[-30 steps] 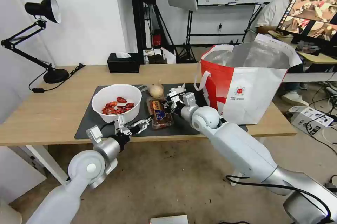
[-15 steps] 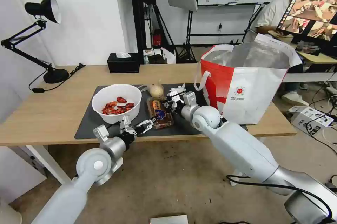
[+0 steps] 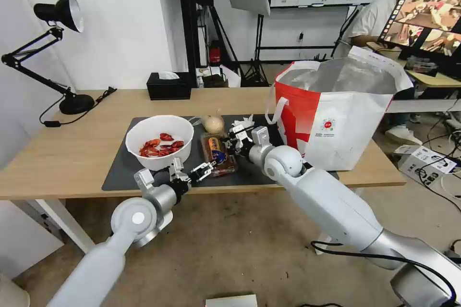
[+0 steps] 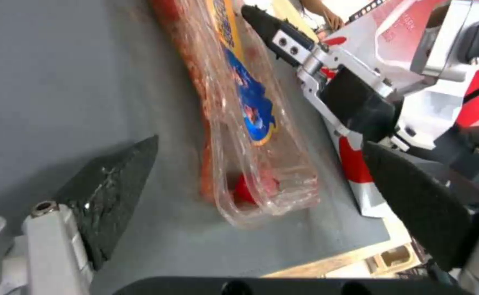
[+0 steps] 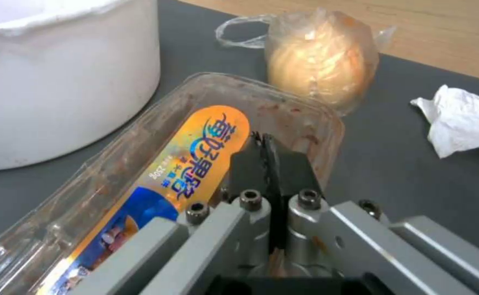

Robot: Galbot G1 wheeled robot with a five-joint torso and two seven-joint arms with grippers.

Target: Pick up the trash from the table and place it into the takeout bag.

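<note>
Head view: clear plastic tray point(image 3: 219, 154) lies on the dark grey mat point(image 3: 120, 170), between crayfish bowl point(image 3: 159, 141) and takeout bag point(image 3: 336, 115)
Tray axis: long side runs away from the robot
Right gripper point(image 5: 265, 152): pinched shut on the tray's side rim
Left gripper point(image 3: 191, 171): spread wide at the tray's near end, nearer than a second ago

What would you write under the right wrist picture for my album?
Right gripper fingers pinched shut on clear plastic tray's rim, beside white round bowl.
</note>
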